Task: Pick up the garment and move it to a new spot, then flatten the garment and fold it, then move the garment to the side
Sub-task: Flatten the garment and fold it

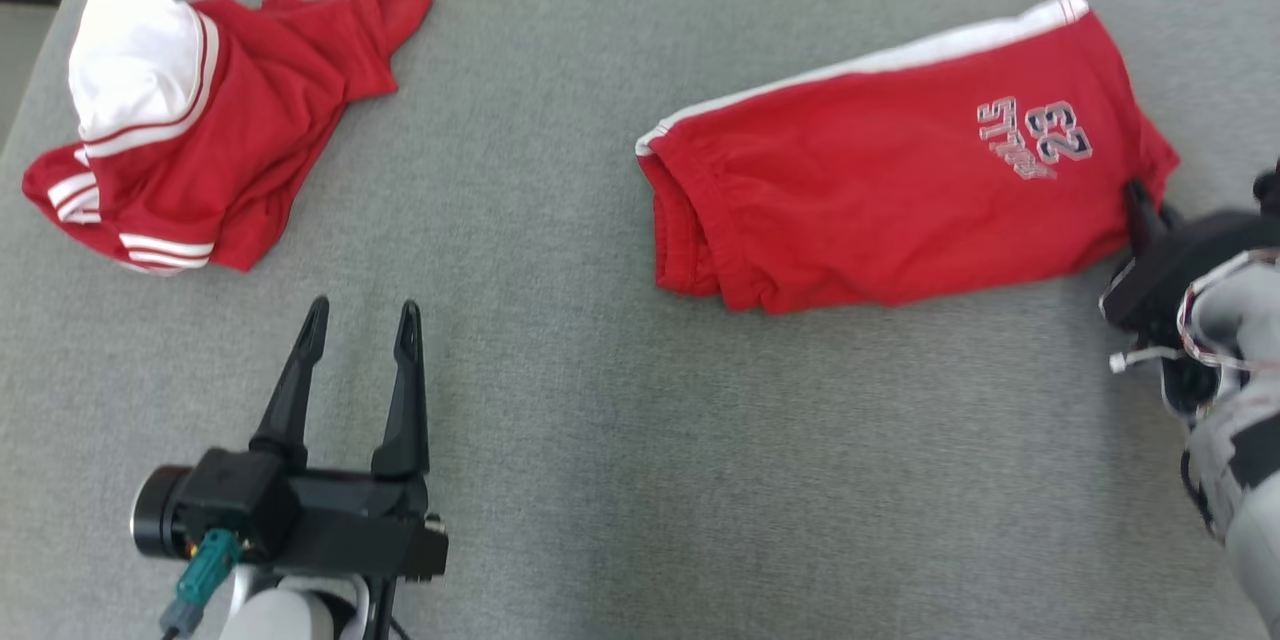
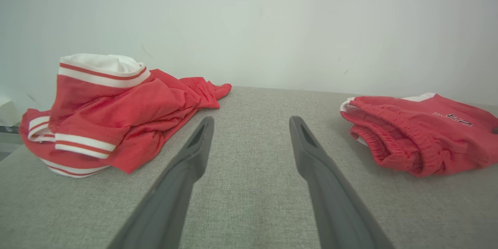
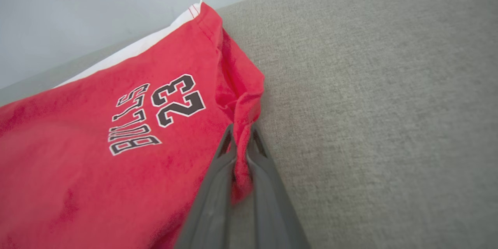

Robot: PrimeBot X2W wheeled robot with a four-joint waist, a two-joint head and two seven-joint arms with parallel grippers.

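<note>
The garment is a pair of red shorts with a white side stripe and "BULLS 23" print, lying folded at the right of the grey surface. My right gripper is at its right hem. In the right wrist view the right gripper is shut on a pinched fold of the garment hem. The garment also lies to the right in the left wrist view. My left gripper stands open over bare surface at the lower left, and the left gripper holds nothing between its fingers.
A second red and white garment lies crumpled at the far left, also seen as a heap in the left wrist view. The grey padded surface ends at a pale wall behind; its left corner is rounded.
</note>
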